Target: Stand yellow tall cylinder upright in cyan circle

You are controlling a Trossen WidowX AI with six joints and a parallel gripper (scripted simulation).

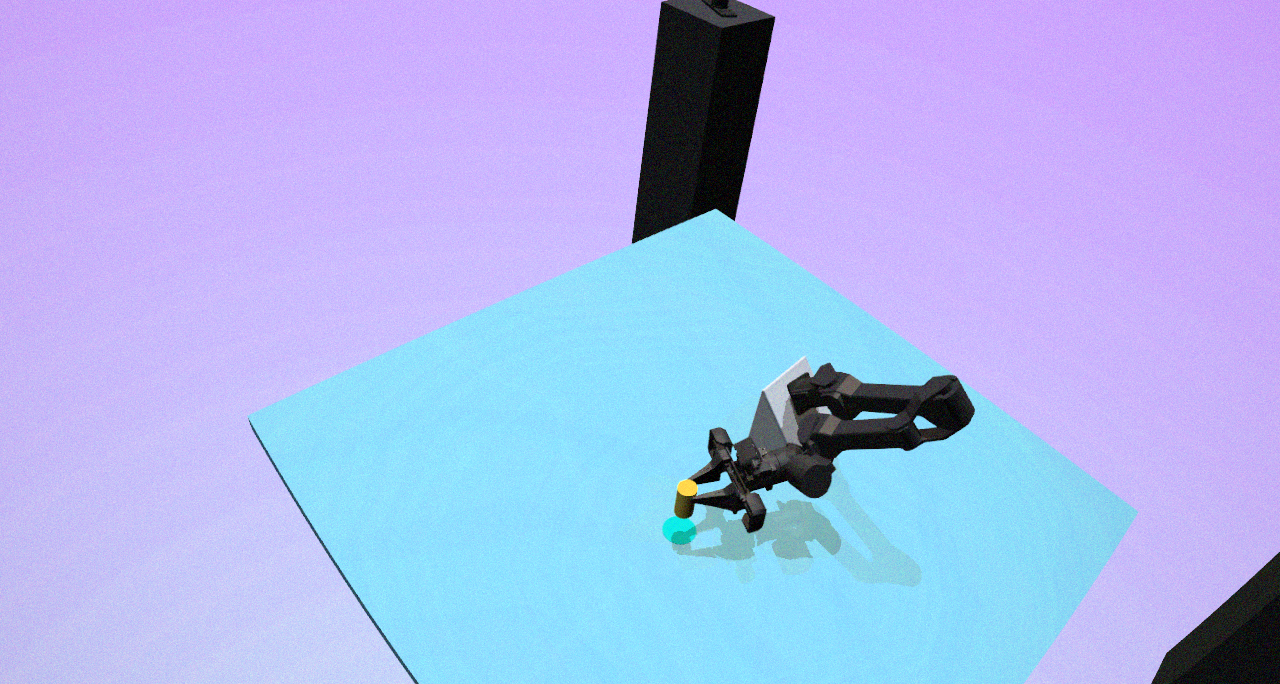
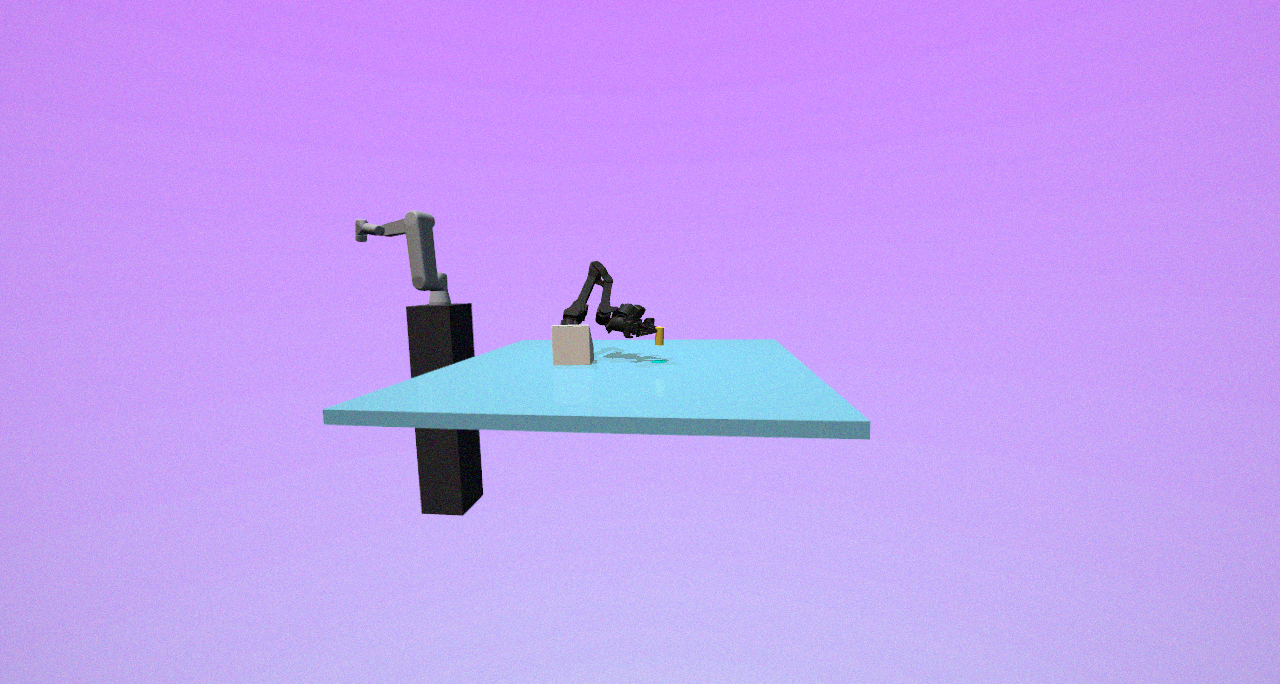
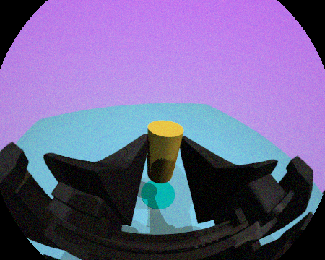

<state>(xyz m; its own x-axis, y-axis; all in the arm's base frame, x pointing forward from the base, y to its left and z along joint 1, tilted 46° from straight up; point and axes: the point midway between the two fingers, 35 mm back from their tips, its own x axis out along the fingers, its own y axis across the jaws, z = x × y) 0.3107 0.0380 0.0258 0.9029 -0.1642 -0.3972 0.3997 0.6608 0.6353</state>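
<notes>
The yellow tall cylinder [image 1: 684, 501] [image 2: 659, 335] [image 3: 164, 152] is upright between my fingertips, in the air above the table. My gripper [image 1: 691, 490] [image 2: 657, 330] [image 3: 165, 139] is shut on it near its upper part. The cyan circle [image 1: 678, 530] [image 2: 658, 361] [image 3: 162, 196] lies flat on the table below the cylinder. In the exterior view a gap shows between the cylinder's base and the circle. A shadow covers part of the circle.
The light blue table top [image 1: 465, 411] [image 2: 716, 398] carries a pale block [image 1: 774, 416] [image 2: 571, 344] under the arm's base. A black pillar [image 1: 689, 116] [image 2: 440, 340] with another arm [image 2: 420, 250] stands beyond the table's edge. Another dark block [image 1: 1239, 644] is at the lower right.
</notes>
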